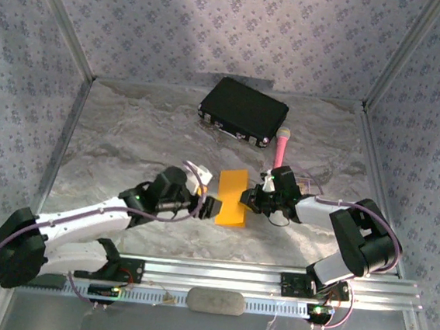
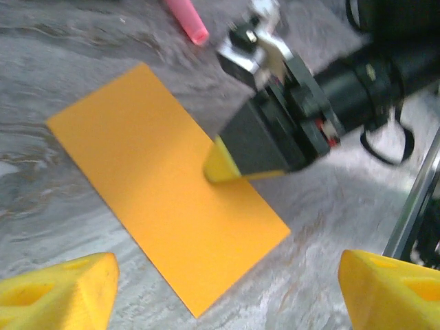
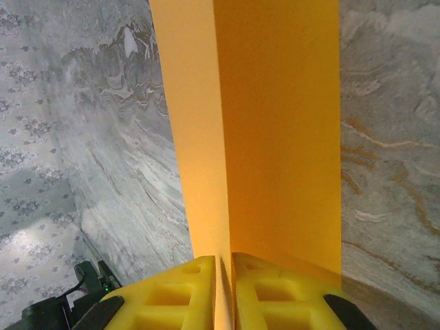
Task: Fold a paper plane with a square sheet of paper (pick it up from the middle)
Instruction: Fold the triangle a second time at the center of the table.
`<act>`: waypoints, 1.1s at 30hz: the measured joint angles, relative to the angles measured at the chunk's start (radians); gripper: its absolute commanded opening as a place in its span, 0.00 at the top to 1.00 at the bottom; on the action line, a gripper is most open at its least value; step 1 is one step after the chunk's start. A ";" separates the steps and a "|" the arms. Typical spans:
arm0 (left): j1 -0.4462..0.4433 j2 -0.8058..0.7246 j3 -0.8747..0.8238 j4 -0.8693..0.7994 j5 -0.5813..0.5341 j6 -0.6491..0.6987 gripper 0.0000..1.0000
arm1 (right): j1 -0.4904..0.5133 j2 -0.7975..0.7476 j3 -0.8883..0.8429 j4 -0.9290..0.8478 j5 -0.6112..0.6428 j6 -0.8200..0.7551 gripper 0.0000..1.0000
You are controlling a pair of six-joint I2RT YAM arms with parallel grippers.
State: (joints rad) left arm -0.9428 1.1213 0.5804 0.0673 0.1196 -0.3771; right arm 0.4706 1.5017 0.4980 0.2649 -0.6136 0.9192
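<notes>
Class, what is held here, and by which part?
The right gripper pinches the folded orange-yellow paper sheet midway along one long edge; left gripper holds nothing.

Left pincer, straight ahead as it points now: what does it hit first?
Likely the orange sheet, flat on the table, at its near end. The right pincer, tip on the sheet, comes next; depth is unclear.
</notes>
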 measured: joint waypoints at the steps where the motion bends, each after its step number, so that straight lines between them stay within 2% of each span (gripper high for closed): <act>1: -0.031 0.015 0.000 0.003 -0.022 0.023 0.13 | 0.000 0.000 0.000 0.000 -0.002 0.000 0.85; 4: -0.112 0.064 0.000 0.013 -0.082 0.095 0.06 | 0.000 0.000 0.000 0.000 -0.005 0.000 0.85; 9: -0.228 0.195 0.055 -0.007 -0.186 0.196 0.05 | 0.000 0.000 0.000 0.000 -0.005 0.000 0.90; 12: -0.271 0.258 0.092 -0.013 -0.245 0.221 0.04 | 0.000 0.000 0.000 0.000 -0.005 0.001 0.89; 28: -0.396 0.520 0.223 -0.002 -0.563 0.276 0.02 | -0.002 0.000 0.000 0.000 -0.008 0.001 0.89; 33: -0.400 0.528 0.223 0.011 -0.637 0.283 0.08 | -0.002 0.000 0.000 0.001 -0.008 0.001 0.89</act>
State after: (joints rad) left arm -1.3430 1.6497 0.8036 0.0788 -0.5175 -0.0944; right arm 0.4690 1.5017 0.4984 0.2657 -0.6216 0.9199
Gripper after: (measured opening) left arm 0.950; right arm 0.109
